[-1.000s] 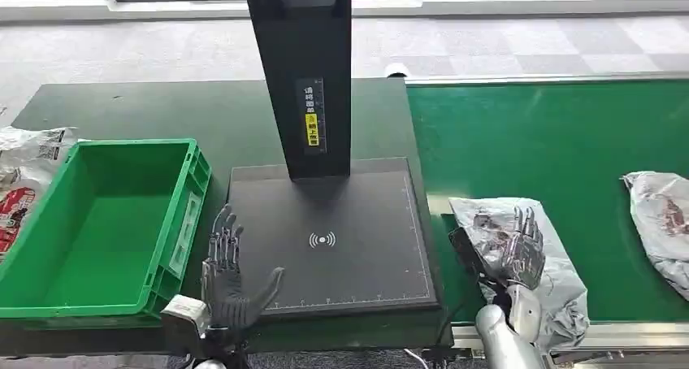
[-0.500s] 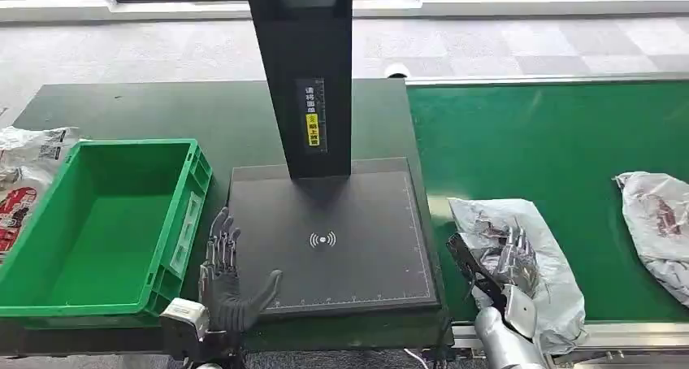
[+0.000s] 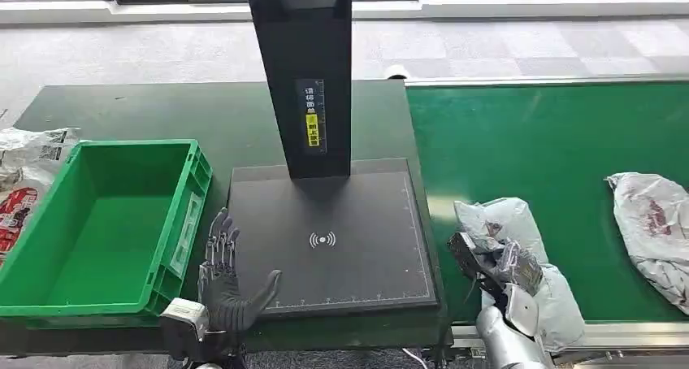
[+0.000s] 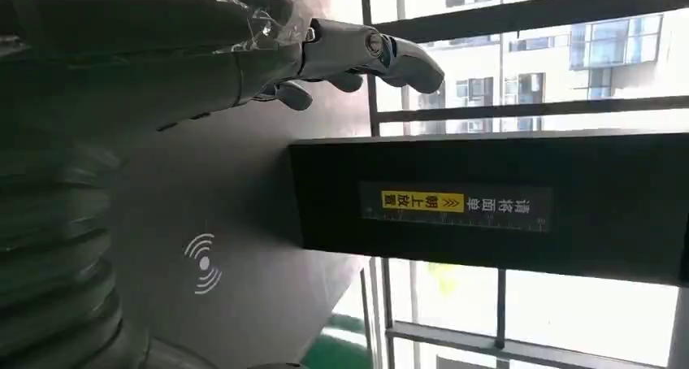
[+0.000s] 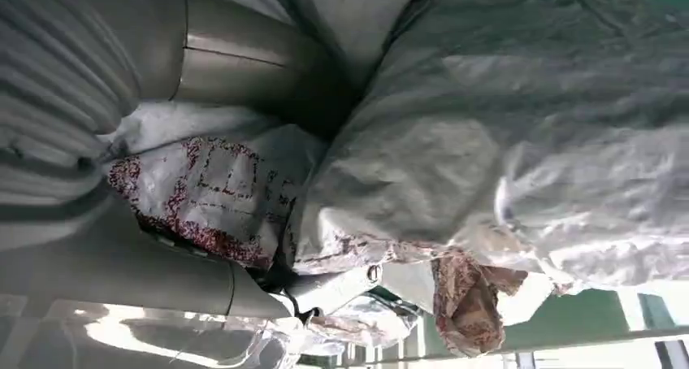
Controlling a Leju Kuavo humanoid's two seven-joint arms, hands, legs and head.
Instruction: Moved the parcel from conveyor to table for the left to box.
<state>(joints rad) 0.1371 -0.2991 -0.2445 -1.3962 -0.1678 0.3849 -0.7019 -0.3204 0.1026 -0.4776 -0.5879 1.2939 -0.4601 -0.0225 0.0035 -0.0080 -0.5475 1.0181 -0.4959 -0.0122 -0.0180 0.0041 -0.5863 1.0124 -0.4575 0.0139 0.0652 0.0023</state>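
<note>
R hand [image 3: 505, 270] has fingers curled into the grey plastic parcel [image 3: 520, 255], gripping it on the green conveyor belt [image 3: 552, 141], just right of the black scanner pad [image 3: 333, 239]. L hand [image 3: 223, 275] is spread, holding nothing, between pad and green crate [image 3: 106, 223]. 2nd parcel [image 3: 654, 227] lies further right of the pad on the belt.

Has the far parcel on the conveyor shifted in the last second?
Yes. The far parcel has crept along the green belt toward the scanner pad, its near edge now further from the picture's right edge.
</note>
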